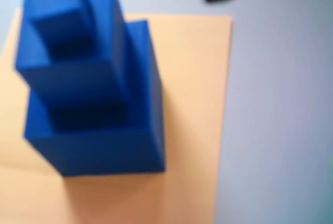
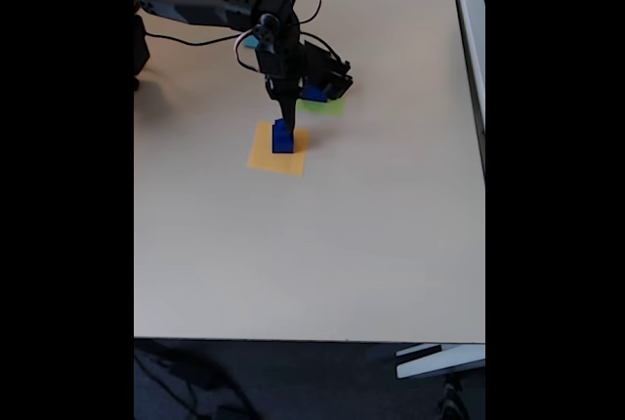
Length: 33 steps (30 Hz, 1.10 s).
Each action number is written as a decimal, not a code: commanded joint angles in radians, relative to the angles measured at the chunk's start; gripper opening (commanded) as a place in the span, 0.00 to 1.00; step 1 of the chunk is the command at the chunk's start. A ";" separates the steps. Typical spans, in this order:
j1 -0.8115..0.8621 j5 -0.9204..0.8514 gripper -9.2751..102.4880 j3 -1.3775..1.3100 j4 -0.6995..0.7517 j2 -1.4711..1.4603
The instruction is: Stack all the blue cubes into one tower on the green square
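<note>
Here the tower (image 1: 91, 83) stands upright on the orange-yellow square (image 1: 192, 78).

Matt, foam-like blue cubes (image 1: 93, 94) stand on a smooth, paper-like orange-yellow square (image 1: 192, 88) on the smooth, matt table (image 2: 293, 254).

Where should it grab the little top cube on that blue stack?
Probably by two opposite flat side faces of the top cube, coming straight down from above. It sits highest on the stepped tower, which stands on the orange square, so its sides are free, while the wider cubes below block a low sideways approach. The tool hangs right over it in the fixed view.
</note>
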 commanded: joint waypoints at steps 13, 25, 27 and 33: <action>0.020 -0.028 0.29 -0.069 0.046 0.003; 0.035 -0.052 0.30 -0.089 0.041 -0.028; 0.038 -0.054 0.29 -0.091 0.041 -0.032; 0.041 -0.060 0.28 -0.087 0.043 -0.037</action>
